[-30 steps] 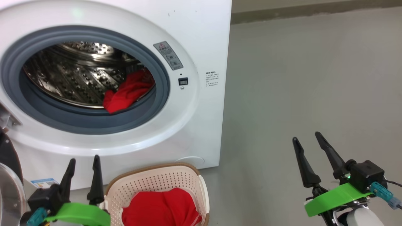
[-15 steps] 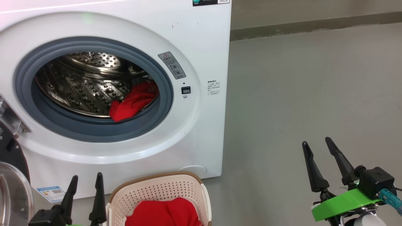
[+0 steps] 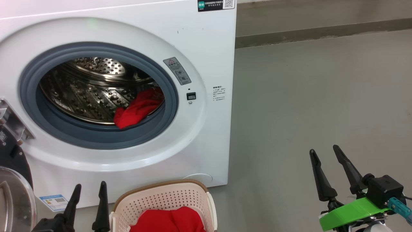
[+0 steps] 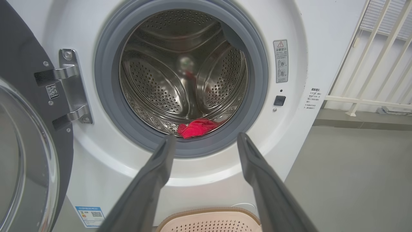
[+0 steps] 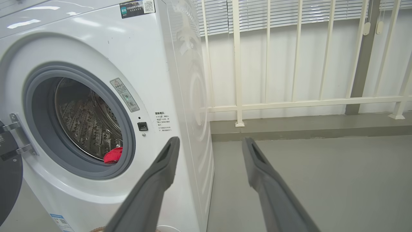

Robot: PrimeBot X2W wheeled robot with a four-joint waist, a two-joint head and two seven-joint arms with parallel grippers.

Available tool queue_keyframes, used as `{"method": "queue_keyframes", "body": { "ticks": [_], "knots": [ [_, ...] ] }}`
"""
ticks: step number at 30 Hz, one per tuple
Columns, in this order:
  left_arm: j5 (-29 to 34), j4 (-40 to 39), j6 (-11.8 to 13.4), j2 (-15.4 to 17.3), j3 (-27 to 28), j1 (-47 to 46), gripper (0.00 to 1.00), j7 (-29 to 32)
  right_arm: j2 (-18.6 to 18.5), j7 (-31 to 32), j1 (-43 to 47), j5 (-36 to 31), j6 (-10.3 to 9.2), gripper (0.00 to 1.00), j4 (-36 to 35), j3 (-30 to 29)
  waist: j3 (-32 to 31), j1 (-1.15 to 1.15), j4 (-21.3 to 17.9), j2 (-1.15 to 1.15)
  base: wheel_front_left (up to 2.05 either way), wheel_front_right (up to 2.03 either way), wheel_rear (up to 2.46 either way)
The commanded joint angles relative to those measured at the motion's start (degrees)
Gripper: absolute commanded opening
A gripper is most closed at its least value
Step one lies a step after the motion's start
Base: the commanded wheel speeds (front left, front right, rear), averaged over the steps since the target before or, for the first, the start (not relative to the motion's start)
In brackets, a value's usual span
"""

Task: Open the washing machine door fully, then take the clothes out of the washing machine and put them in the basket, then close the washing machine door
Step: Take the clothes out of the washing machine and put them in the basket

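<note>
The white washing machine (image 3: 206, 48) stands with its door (image 3: 13, 187) swung wide open to the left, glass bowl (image 4: 19, 161) facing me. A red garment (image 3: 136, 108) lies at the front right of the steel drum, against the grey ring (image 4: 193, 128) (image 5: 113, 155). Another piece of red clothes (image 3: 169, 220) rests in the cream basket (image 3: 161, 198) on the floor below the opening. My left gripper (image 3: 90, 188) is open and empty just left of the basket (image 4: 206, 141). Far to the right, over bare floor, my right gripper (image 3: 323, 151) hangs open and empty (image 5: 209, 141).
Grey floor (image 3: 322, 96) stretches right of the machine to a low kerb (image 3: 322, 30). A white railing (image 5: 289, 103) and blinds stand behind it. The door hinge bracket (image 4: 69, 87) sits on the machine's left front.
The camera has tilted up, so the whole picture has slid down. Both grippers stay open and in place; the red garment in the drum has not moved.
</note>
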Motion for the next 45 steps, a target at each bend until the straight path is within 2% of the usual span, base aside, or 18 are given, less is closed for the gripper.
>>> {"method": "queue_keyframes", "body": {
  "ticks": [1,26,45],
  "knots": [
    [0.72,-1.04,-0.52,0.47,2.04,-1.40,1.00,-0.69,-0.45,-0.37,-1.16,-0.54,0.36,1.00,-1.48,1.08,-0.04,0.00,-0.07,0.00,0.00,0.00,0.00],
    [0.99,0.51,-1.00,0.23,1.59,-3.49,1.00,-0.69,-0.61,-0.37,-1.11,-1.12,0.36,1.00,-1.55,0.53,1.46,0.00,1.08,0.00,0.00,0.00,0.00],
    [1.46,7.93,-0.80,0.17,2.62,-13.49,1.00,-0.69,-0.13,-0.37,-2.07,-2.04,0.36,1.00,-1.87,0.48,5.46,0.00,0.96,0.00,0.00,0.00,0.00]
  ]
}}
